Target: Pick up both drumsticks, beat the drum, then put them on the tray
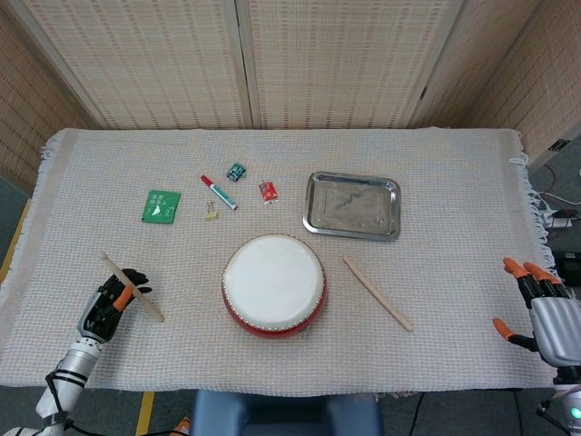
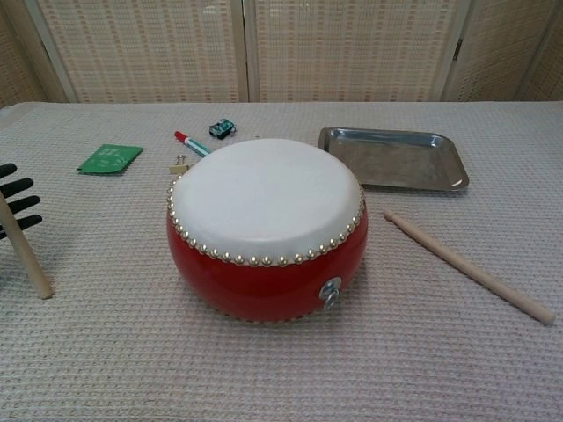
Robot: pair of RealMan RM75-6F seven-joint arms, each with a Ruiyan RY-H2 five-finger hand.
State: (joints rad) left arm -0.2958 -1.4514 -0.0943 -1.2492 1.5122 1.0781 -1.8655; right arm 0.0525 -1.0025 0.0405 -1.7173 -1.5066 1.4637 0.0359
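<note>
Head view shows a table (image 1: 454, 173) draped in a pale woven cloth, backed by folding screens of light wicker weave (image 1: 300, 59), with the red drum (image 1: 273, 285) near the front edge and the steel tray (image 1: 352, 205) just behind it to the right. At the front left the left hand (image 1: 111, 299) grips one drumstick (image 1: 132, 287), held slantwise with its lower end near the cloth. The other drumstick (image 1: 378, 292) lies on the cloth between the drum and the right hand (image 1: 543, 309), which holds nothing, fingers apart.
</note>
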